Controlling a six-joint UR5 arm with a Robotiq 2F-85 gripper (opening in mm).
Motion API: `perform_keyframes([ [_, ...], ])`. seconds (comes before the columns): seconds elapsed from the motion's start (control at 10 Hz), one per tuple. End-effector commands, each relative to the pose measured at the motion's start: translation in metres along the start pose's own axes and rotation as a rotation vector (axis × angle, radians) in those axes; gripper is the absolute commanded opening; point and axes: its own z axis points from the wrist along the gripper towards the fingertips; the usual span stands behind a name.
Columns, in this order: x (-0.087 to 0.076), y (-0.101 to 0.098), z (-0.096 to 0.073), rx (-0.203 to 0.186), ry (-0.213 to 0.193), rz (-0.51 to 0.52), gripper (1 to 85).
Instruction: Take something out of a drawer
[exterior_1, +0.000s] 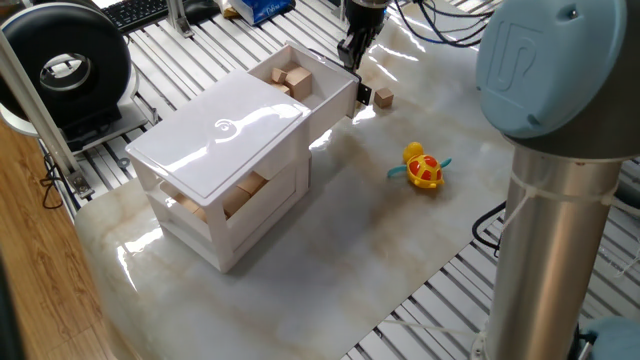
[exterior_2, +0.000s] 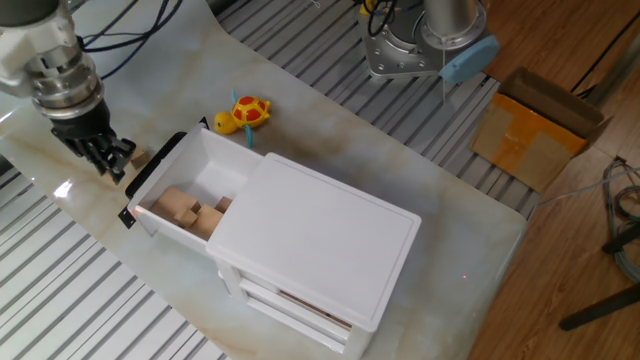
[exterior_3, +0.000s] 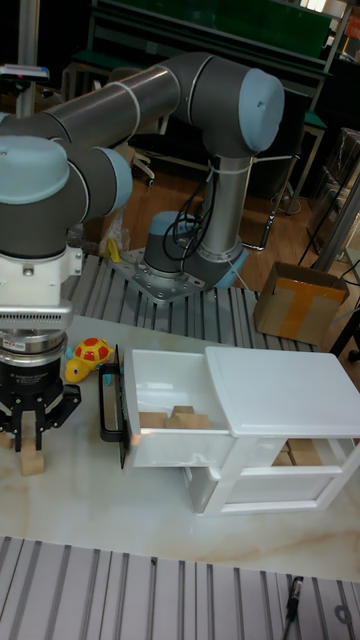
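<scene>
The drawer (exterior_1: 322, 100) (exterior_2: 216, 150) (exterior_3: 165, 385), top tier of a white three-tier box, stands pulled open, black handle (exterior_3: 108, 405) on its front. Several wooden blocks (exterior_1: 293, 78) (exterior_2: 185, 208) lie inside it. One small wooden block (exterior_1: 384, 97) (exterior_2: 137, 158) (exterior_3: 32, 463) rests on the marble table just outside the drawer front. My gripper (exterior_1: 350, 55) (exterior_2: 112, 168) (exterior_3: 30, 435) hangs directly over that loose block, beside the handle, open with nothing between its fingers.
A yellow toy turtle (exterior_1: 423, 168) (exterior_2: 248, 111) sits on the table near the drawer. The lower tiers (exterior_1: 235, 195) hold more wooden blocks. The arm's base column (exterior_1: 560, 200) rises at the table's side. A cardboard box (exterior_2: 535, 125) stands on the floor.
</scene>
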Motion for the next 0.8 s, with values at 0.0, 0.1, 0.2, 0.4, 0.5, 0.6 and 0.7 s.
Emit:
perform_keyframes([
  [0.0,0.009,0.001,0.007,-0.020,0.019,0.054,1.3],
  [0.1,0.005,0.009,0.012,-0.037,0.001,0.059,1.3],
  [0.2,0.005,0.011,0.017,-0.027,-0.004,0.054,1.3],
  [0.4,0.007,0.012,0.020,-0.023,0.001,0.007,4.7],
  [0.5,0.007,0.010,0.020,-0.023,-0.001,-0.017,14.3],
  [0.6,0.009,0.013,0.021,-0.035,-0.001,-0.028,16.0],
  [0.7,0.012,0.011,0.022,-0.036,-0.003,-0.041,16.3],
])
